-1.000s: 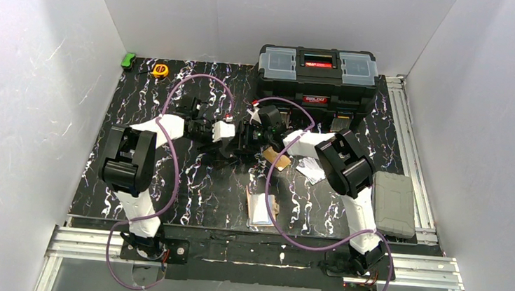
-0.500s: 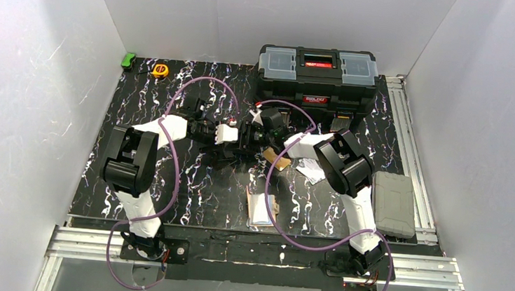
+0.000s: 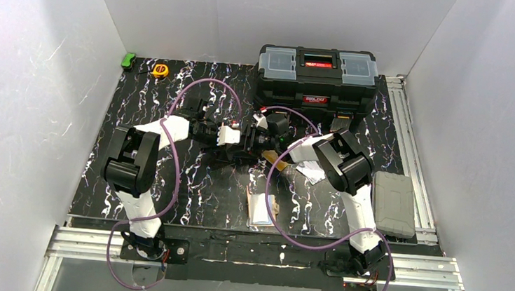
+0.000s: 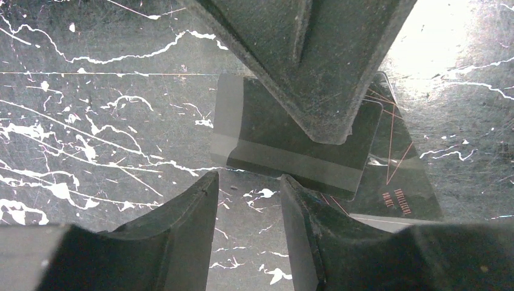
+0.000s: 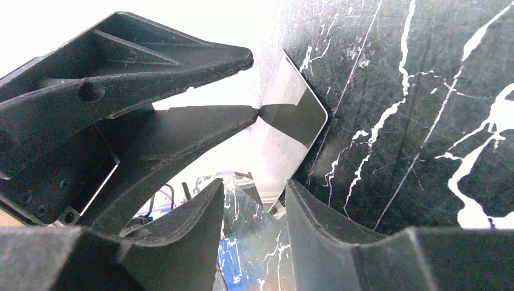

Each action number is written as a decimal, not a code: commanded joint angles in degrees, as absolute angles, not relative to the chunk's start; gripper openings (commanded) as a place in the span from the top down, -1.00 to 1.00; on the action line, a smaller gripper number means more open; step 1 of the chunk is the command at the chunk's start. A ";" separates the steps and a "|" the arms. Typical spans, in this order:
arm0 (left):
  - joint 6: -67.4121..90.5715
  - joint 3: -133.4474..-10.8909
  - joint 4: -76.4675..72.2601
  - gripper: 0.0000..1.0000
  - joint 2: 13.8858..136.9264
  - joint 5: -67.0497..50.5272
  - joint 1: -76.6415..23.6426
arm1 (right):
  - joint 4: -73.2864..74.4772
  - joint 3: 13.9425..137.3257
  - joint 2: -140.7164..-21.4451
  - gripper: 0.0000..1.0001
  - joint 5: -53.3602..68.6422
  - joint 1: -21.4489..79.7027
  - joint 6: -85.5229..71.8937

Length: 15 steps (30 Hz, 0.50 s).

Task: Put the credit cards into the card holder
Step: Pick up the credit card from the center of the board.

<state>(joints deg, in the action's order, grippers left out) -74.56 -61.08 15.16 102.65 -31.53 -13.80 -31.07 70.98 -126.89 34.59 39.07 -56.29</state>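
Black card lies flat on the surface. Left hand and right hand, both narrowly parted, meet over it. Card holder lies at their 6 o'clock.

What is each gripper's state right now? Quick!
Left gripper: open, holding nothing.
Right gripper: open, poised over a credit card, not clamping it.
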 commanded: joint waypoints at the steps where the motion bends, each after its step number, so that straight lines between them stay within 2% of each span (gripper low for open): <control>1: -75.14 -58.50 18.38 0.18 104.12 -31.97 -14.77 | -36.59 70.44 -127.38 0.03 37.64 39.31 -59.02; 15: -74.36 -57.65 19.42 0.22 102.88 -33.06 -15.19 | -39.79 70.66 -127.54 0.10 36.77 38.32 -62.69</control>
<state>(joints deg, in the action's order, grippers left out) -74.59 -60.36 14.46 102.37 -31.68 -14.02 -36.34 69.89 -127.02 36.62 38.22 -61.49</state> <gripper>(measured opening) 0.394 0.457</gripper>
